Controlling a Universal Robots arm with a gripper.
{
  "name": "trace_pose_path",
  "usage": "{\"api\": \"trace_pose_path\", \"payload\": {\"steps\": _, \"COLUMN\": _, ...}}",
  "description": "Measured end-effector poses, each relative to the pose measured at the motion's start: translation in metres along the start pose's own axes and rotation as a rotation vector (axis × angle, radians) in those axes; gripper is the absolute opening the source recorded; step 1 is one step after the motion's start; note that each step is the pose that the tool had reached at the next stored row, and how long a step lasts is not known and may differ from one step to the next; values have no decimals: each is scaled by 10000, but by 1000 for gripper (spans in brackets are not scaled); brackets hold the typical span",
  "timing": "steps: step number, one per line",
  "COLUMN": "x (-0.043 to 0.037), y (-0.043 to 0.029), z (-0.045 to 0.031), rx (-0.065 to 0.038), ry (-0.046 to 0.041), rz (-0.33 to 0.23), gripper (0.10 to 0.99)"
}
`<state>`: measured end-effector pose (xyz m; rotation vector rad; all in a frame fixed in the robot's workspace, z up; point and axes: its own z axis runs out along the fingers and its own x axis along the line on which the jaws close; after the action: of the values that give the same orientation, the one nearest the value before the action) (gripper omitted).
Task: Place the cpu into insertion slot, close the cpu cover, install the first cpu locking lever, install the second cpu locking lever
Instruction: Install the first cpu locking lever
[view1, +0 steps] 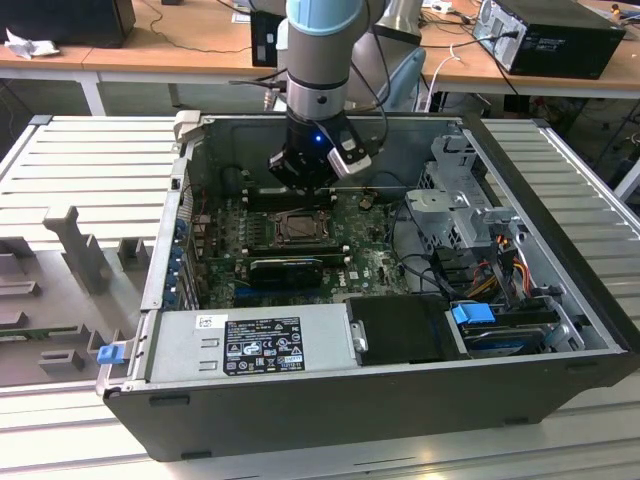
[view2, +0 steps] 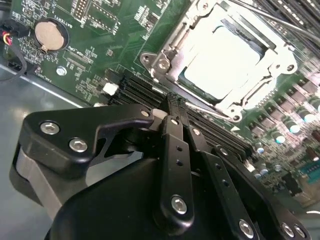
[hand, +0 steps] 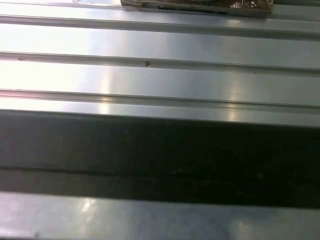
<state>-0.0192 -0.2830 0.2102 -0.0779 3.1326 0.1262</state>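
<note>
The cpu (view2: 225, 60) lies in the insertion slot (view1: 300, 228) on the green motherboard, its pale face glaring bright in the second wrist view. The silvery cpu cover (view2: 167, 62) lies flat around it, the chip showing through its window. One thin wire locking lever (view2: 205, 106) runs along the socket edge nearest the fingers, and another (view2: 265, 17) crosses the far side. My gripper (view2: 172, 100) hangs just behind the socket (view1: 303, 185). Its black fingers (view2: 176, 137) are shut together with nothing seen between them, their tips close to the near lever.
The open computer case (view1: 560, 230) walls in the board. A black ribbed card (view1: 285, 268) lies in front of the socket, the power supply (view1: 250, 342) nearer still. A drive cage (view1: 455, 200) and cables stand at the exterior view's right. A coin battery (view2: 50, 34) sits on the board.
</note>
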Motion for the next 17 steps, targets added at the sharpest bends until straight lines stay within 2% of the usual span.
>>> {"api": "trace_pose_path", "payload": {"steps": 4, "x": -21, "y": -3, "z": 38, "rx": 1, "ry": 0, "rz": -7, "gripper": 106}}
{"api": "trace_pose_path", "payload": {"steps": 10, "x": -25, "y": -4, "z": 49, "rx": 44, "ry": 2, "rz": -10, "gripper": 106}}
{"api": "trace_pose_path", "payload": {"steps": 12, "x": -26, "y": -4, "z": 53, "rx": 80, "ry": 4, "rz": -8, "gripper": 106}}
{"api": "trace_pose_path", "payload": {"steps": 16, "x": -28, "y": -6, "z": 73, "rx": 249, "ry": 10, "rz": -10, "gripper": 106}}
{"api": "trace_pose_path", "payload": {"steps": 17, "x": -29, "y": -6, "z": 81, "rx": 265, "ry": 13, "rz": -11, "gripper": 106}}
